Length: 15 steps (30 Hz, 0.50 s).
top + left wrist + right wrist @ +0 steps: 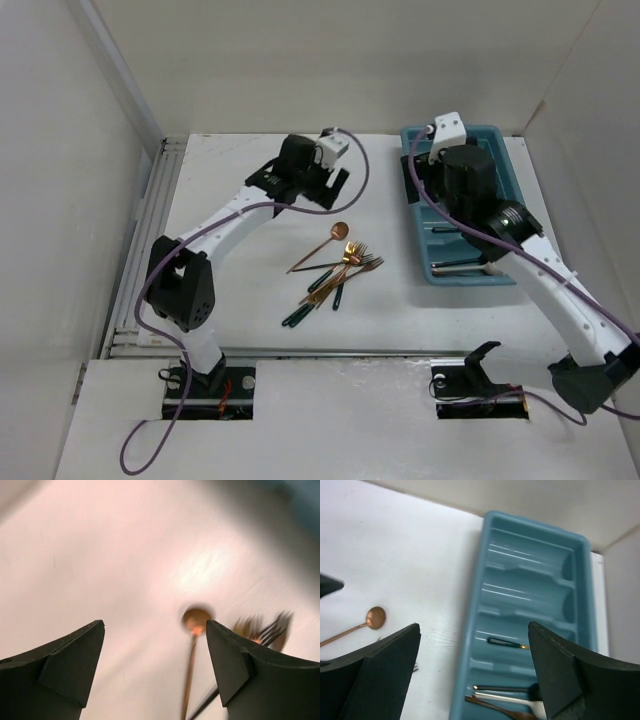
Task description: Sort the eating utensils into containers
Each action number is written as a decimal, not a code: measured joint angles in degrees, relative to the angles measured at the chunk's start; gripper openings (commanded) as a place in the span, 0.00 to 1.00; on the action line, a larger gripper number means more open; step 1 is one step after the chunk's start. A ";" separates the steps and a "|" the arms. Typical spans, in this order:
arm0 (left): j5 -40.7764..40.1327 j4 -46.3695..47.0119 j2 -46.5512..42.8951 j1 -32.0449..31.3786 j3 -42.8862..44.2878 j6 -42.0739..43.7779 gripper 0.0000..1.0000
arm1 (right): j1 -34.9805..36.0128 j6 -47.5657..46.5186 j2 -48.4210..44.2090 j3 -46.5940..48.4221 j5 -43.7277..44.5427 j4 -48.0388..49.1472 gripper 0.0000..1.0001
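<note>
So the left gripper (155,625) is hanging over the white worktop (240,290) with its jaws spread wide and nothing between them. Its wrist view is coming out blurry. You can make out the round copper bowl of a spoon (196,620) just past the fingertips, plus a couple of forks (265,627) off to the right of it. From the top camera, that spoon is lying out in the middle of the worktop, bowl pointing toward the far side and handle slanting to the near left. It's sitting right beside a loose heap of utensils (335,275). In the heap, copper fork heads are bunching together at the upper right and dark green handles are fanning out toward the lower left, with several crossing each other. I can't count them exactly from here.

The right gripper (474,625) is hovering over the teal cutlery tray (535,545), which is sitting at the far right of the worktop, well apart from the heap. Its jaws are wide apart too, gripping nothing. Through its wrist camera, one dark-handled piece (506,642) with a gold tip is lying on its own in one slot. The slot next to it, nearest the camera, is holding a small cluster (495,692): a dark-handled one, a pale shiny one and a copper one, side by side. I can't tell what kind each of those is.
</note>
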 measured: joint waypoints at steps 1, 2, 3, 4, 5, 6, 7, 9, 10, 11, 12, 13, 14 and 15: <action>-0.17 -0.70 -0.96 1.90 -3.56 0.55 0.81 | 0.00 -0.02 1.66 0.42 -1.18 0.57 0.93; -0.07 -1.90 -1.09 3.48 -6.71 1.29 0.82 | -0.02 -0.02 2.95 0.79 -2.14 1.14 0.93; 0.09 -2.75 -0.79 4.17 -8.87 1.81 0.82 | 0.00 0.02 4.15 1.29 -3.06 1.66 0.93; 0.50 -3.89 -0.04 4.59 -11.06 2.54 0.82 | -0.02 0.20 5.09 1.68 -3.89 2.14 0.93; 1.27 -5.25 0.79 4.61 -12.76 3.15 0.83 | 0.00 0.31 5.75 2.01 -4.59 2.58 0.93; 2.03 -6.38 1.70 4.42 -14.05 3.63 0.83 | 0.00 0.50 6.16 2.19 -5.05 2.95 0.93; 2.73 -6.95 2.38 4.20 -15.04 4.11 0.83 | 0.00 0.74 6.29 2.32 -5.31 3.17 0.93; 4.17 -7.43 3.17 3.78 -16.79 4.81 0.83 | -0.02 1.25 6.36 2.75 -5.79 3.17 0.93; 4.74 -7.37 3.21 3.54 -17.51 5.22 0.83 | 0.00 1.53 6.34 3.06 -5.92 3.17 0.93; 5.27 -7.23 3.21 3.43 -17.97 5.55 0.83 | 0.00 1.86 6.34 3.37 -5.92 3.15 0.93; 5.64 -6.80 3.21 3.37 -18.32 5.86 0.80 | 0.00 2.12 6.34 3.63 -5.86 3.15 0.93; 5.60 -6.43 3.21 3.37 -18.60 6.05 0.74 | -0.02 2.43 6.34 3.82 -5.84 3.10 0.93; 5.53 -6.19 3.39 3.50 -18.78 6.16 0.70 | 0.00 2.64 6.27 3.91 -5.70 3.06 0.93; 5.03 -5.99 3.67 3.56 -18.82 6.36 0.67 | -0.02 2.89 6.21 3.91 -5.51 2.93 0.93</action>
